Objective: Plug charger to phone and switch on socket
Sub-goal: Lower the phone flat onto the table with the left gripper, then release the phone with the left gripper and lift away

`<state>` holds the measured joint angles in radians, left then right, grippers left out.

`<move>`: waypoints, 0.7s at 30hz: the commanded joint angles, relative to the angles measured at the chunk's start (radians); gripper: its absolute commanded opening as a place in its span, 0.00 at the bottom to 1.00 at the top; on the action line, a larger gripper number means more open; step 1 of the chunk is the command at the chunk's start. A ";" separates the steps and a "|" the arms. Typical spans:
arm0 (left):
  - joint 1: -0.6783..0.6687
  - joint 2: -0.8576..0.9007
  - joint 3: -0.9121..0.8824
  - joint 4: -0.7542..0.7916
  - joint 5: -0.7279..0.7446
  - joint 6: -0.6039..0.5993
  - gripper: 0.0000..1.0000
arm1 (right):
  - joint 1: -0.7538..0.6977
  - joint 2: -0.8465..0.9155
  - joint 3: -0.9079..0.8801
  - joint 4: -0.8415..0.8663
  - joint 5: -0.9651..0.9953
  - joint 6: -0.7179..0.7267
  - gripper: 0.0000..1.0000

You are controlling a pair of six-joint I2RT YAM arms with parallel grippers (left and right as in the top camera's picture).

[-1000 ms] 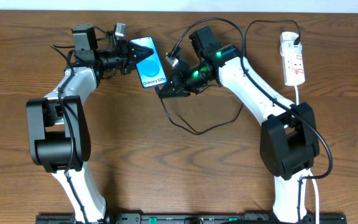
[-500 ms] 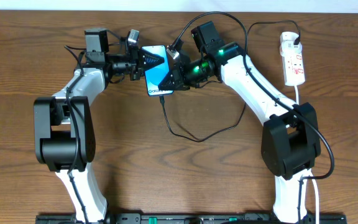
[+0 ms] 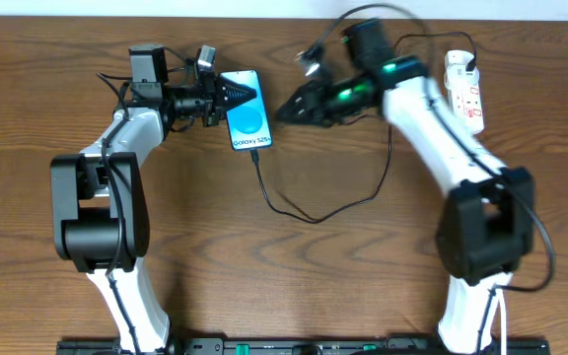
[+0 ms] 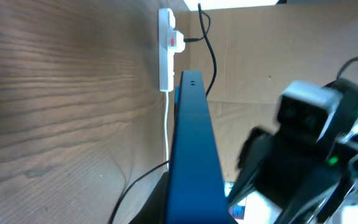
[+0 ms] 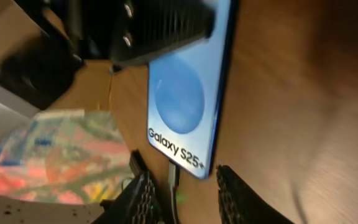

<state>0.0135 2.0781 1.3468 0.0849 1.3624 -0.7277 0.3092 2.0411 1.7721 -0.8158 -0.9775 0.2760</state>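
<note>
Overhead: the phone (image 3: 246,110) is being held at its left edge by the left pincer (image 3: 227,99), screen up, near the far edge of the tabletop (image 3: 314,286). It is raised, not resting. The charger (image 3: 309,218) is being seen running from the phone's lower end in a loose loop towards the socket (image 3: 473,110) at far right. The right pincer (image 3: 286,105) is being carried just beside the phone's right edge, apart from it.

Left wrist: the phone (image 4: 194,155) is being viewed edge-on, clamped between this pincer's jaws. The socket (image 4: 166,50) is lying beyond, with its red switch showing.

Right wrist: the fingers (image 5: 143,196) are being held spread, nothing between them. The connector (image 5: 174,173) is being seen seated in the phone's port.

Judgement: plugging looks done and the right pincer is being drawn away. The left pincer is being called on next to lower the phone to the tabletop.
</note>
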 commanded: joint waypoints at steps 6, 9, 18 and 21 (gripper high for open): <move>-0.090 0.072 0.003 -0.001 0.039 0.053 0.07 | -0.101 -0.151 0.014 -0.129 0.109 -0.103 0.38; -0.095 0.120 0.003 -0.002 0.023 0.058 0.07 | -0.098 -0.152 0.014 -0.164 0.142 -0.117 0.38; -0.101 0.188 0.006 -0.003 -0.161 0.058 0.07 | -0.076 -0.151 0.014 -0.178 0.194 -0.128 0.43; -0.111 0.188 0.007 -0.006 -0.208 0.066 0.07 | -0.076 -0.151 0.014 -0.184 0.194 -0.136 0.44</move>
<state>-0.0872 2.2829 1.3464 0.0803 1.2194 -0.6800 0.2295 1.8912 1.7744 -0.9928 -0.7959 0.1696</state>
